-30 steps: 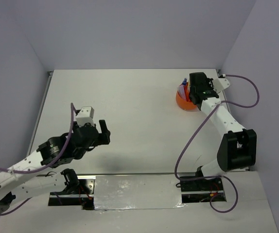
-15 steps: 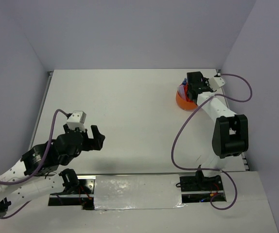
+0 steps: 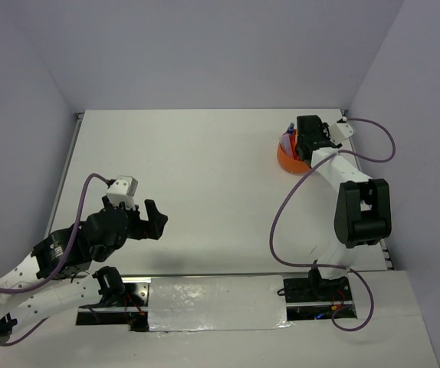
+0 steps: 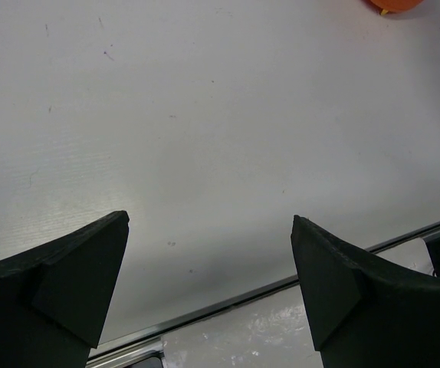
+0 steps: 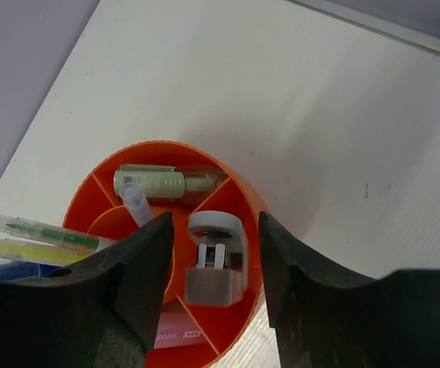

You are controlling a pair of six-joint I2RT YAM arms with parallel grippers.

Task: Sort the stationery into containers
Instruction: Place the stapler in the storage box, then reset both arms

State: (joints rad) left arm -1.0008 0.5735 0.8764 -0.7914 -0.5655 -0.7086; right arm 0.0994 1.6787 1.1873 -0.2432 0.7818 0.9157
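Note:
The round orange pot point(image 3: 289, 160) stands at the table's far right. In the right wrist view its divided compartments point(image 5: 159, 147) hold a stubby green marker point(image 5: 149, 184), a clear-capped pen point(image 5: 137, 205), thin green point(image 5: 44, 230) and yellow point(image 5: 21, 247) pens, a blue item point(image 5: 13, 270), a pink item point(image 5: 175, 333) and a grey-white item point(image 5: 216, 268). My right gripper point(image 5: 215, 222) hovers open and empty above the pot point(image 3: 309, 138), with the grey-white item below the gap. My left gripper point(image 3: 157, 218) is open and empty over bare table at the near left point(image 4: 210, 222).
No loose stationery shows on the white table point(image 3: 205, 169). Its metal front edge point(image 4: 228, 303) runs just below my left fingers. Purple walls close the left, back and right sides. The pot's bottom edge point(image 4: 395, 4) shows at the top of the left wrist view.
My left arm drew back toward the near left, then held almost still. My right arm folded its elbow in closer while its gripper stayed over the pot.

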